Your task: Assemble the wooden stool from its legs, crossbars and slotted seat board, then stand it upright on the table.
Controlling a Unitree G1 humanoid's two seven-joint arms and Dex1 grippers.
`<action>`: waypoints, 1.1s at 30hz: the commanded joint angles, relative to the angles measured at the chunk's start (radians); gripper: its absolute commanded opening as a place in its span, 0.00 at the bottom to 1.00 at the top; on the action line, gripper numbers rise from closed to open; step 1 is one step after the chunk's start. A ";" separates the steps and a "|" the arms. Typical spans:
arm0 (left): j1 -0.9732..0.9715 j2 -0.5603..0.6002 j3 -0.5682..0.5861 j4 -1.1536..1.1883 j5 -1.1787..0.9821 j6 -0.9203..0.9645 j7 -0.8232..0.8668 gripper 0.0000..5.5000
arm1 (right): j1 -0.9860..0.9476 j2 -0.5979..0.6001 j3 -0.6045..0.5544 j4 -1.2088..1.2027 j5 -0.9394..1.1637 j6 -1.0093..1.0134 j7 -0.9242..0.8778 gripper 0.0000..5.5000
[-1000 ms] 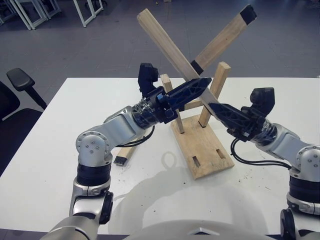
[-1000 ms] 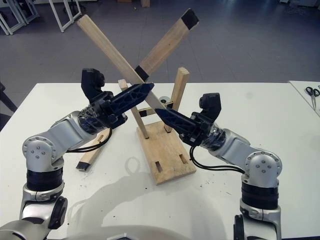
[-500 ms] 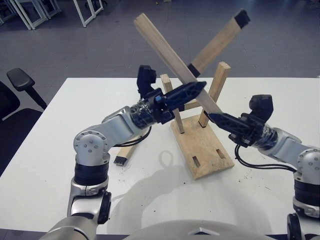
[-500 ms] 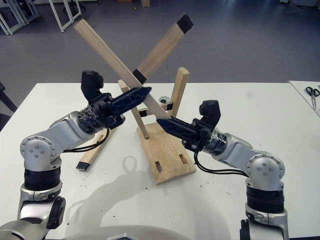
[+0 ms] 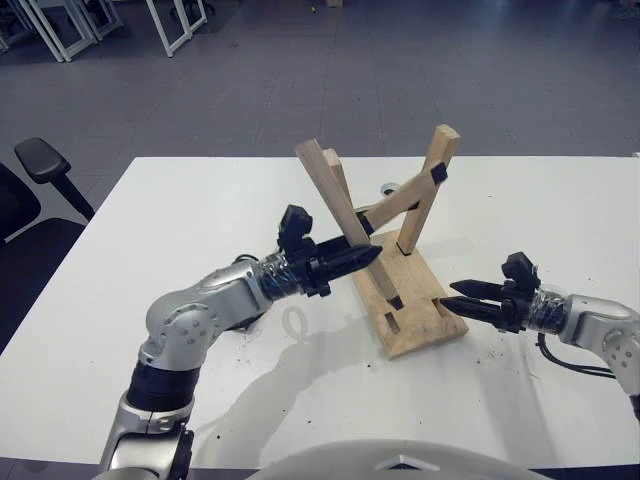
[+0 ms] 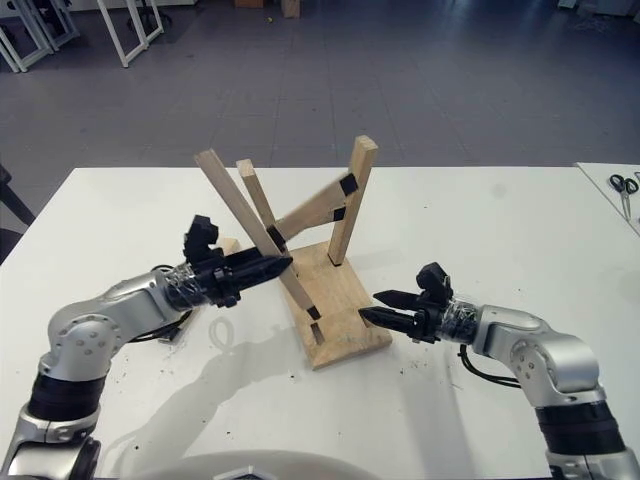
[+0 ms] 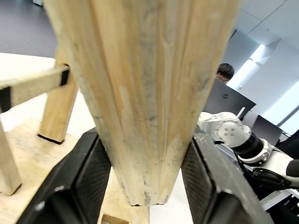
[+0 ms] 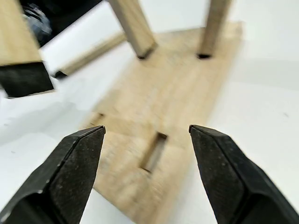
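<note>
The slotted seat board (image 5: 415, 318) lies flat on the table. Two legs (image 5: 424, 193) stand in its far slots. My left gripper (image 5: 368, 255) is shut on a third wooden leg (image 5: 335, 205), which hangs tilted with its black-tipped foot (image 5: 395, 301) above the board by a near slot. A black-ended crossbar (image 6: 312, 210) sticks out from this leg, its far end free. In the left wrist view the leg (image 7: 140, 93) sits clamped between both fingers (image 7: 88, 177). My right gripper (image 5: 447, 301) hovers open, low, just off the board's near right corner. An empty slot (image 8: 153, 151) lies ahead of it.
A spare wooden piece (image 8: 88, 56) lies on the table beside the board, on the left arm's side. The white table (image 5: 520, 210) has free room on the right and in front. The table's far edge is just behind the stool parts.
Both arms have come down. The leg in my left gripper swung from high overhead to hang tilted with its foot above the board by the near slot. My right gripper let go and drew back, open.
</note>
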 commanded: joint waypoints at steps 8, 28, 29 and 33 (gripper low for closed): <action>0.081 -0.039 -0.117 0.133 0.307 -0.144 -0.107 0.37 | 0.006 0.038 0.037 0.086 -0.162 -0.081 0.032 0.60; 0.005 0.182 -0.413 0.293 0.871 -0.368 -0.235 0.37 | 0.064 0.104 0.065 -0.003 -0.198 -0.054 0.020 0.60; 0.009 0.186 -0.424 0.301 0.896 -0.377 -0.228 0.37 | 0.063 0.103 0.063 -0.008 -0.195 -0.049 0.023 0.60; 0.027 0.183 -0.458 0.342 0.982 -0.406 -0.188 0.37 | 0.080 0.105 0.069 -0.024 -0.196 -0.039 0.025 0.60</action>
